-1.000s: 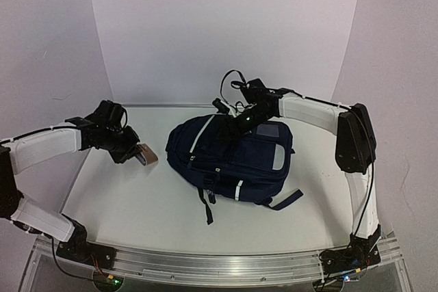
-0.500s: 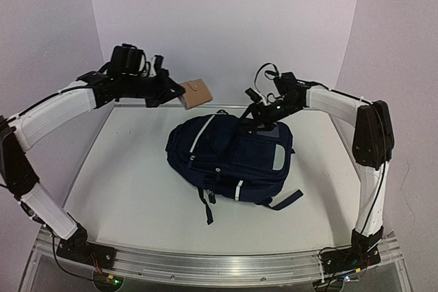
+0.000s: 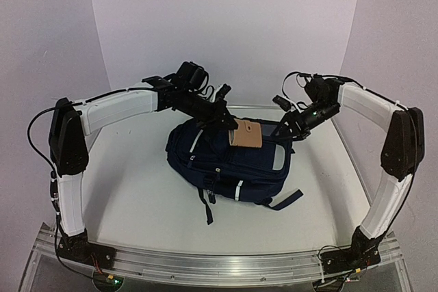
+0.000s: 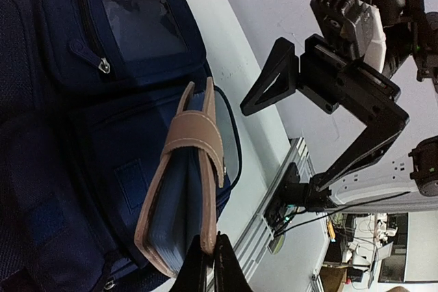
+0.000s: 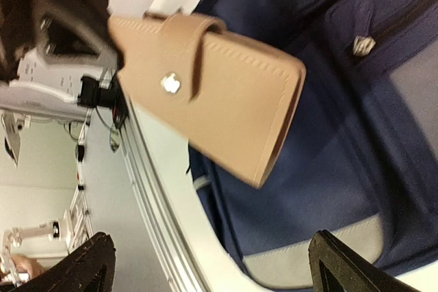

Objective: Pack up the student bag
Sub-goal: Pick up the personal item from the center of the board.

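The student bag (image 3: 233,165), a navy backpack with pale stripes, lies flat mid-table. My left gripper (image 3: 229,122) is shut on the edge of a tan snap-strap wallet case (image 3: 248,134) and holds it in the air just above the bag's upper right part. In the left wrist view the case (image 4: 181,189) hangs from the pinched fingers (image 4: 211,264) over the bag's front pockets (image 4: 123,39). My right gripper (image 3: 293,126) hovers by the bag's back right corner, open and holding nothing. Its wrist view looks at the case (image 5: 219,94) over the bag (image 5: 342,162), jaws (image 5: 215,261) spread wide.
Black straps (image 3: 207,206) trail from the bag toward the near edge. A metal rail (image 3: 205,264) runs along the front of the white table (image 3: 123,189). White backdrop walls close in the back and both sides.
My left arm swung up from the table's left side and across to above the bag, carrying the tan case. My right gripper lifted off the bag's top, moved right and opened wide.
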You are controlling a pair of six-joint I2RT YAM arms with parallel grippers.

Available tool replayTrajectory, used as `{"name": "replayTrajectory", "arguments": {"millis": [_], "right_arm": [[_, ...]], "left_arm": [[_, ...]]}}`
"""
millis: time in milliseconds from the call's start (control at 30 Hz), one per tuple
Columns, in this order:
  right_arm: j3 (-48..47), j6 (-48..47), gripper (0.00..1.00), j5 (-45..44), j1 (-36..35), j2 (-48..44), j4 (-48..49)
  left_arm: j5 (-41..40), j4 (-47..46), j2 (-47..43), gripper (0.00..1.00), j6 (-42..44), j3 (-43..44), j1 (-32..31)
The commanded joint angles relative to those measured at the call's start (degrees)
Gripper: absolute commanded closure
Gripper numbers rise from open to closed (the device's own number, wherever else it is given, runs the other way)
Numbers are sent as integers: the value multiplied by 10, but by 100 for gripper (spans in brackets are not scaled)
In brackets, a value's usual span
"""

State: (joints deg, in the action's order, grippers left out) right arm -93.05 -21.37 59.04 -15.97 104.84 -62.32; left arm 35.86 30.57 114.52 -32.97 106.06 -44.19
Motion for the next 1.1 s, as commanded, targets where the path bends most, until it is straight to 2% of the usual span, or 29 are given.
{"name": "replayTrajectory", "arguments": {"millis": [0,300,533,700,733,800,900,933,967,1067], "right_arm": [[20,-116,2,10,10,-35,-107],[-36,-195,4,95,9,16,-225],[-57,-196,10,154,8,27,-246],[-52,-190,20,179,-1,21,-246],[-52,-190,23,181,-4,20,-246],[-51,-191,36,181,-7,19,-246],[-49,-191,61,186,-9,14,-246],[-49,-189,68,185,-9,13,-246],[-49,-188,75,183,-9,11,-247],[-50,-179,92,182,-8,9,-247]], "left_arm": [[80,-25,-27,100,47,17,5],[158,-83,-43,100,31,-5,-3],[181,-132,-43,100,5,-11,-12],[191,-167,-48,100,-13,-24,-18],[192,-173,-50,100,-16,-26,-19],[192,-191,-52,100,-27,-35,-20],[185,-196,-56,96,-32,-45,-20],[179,-195,-59,91,-33,-50,-20],[173,-194,-62,79,-33,-54,-20],[148,-202,-80,53,-41,-80,-18]]}}
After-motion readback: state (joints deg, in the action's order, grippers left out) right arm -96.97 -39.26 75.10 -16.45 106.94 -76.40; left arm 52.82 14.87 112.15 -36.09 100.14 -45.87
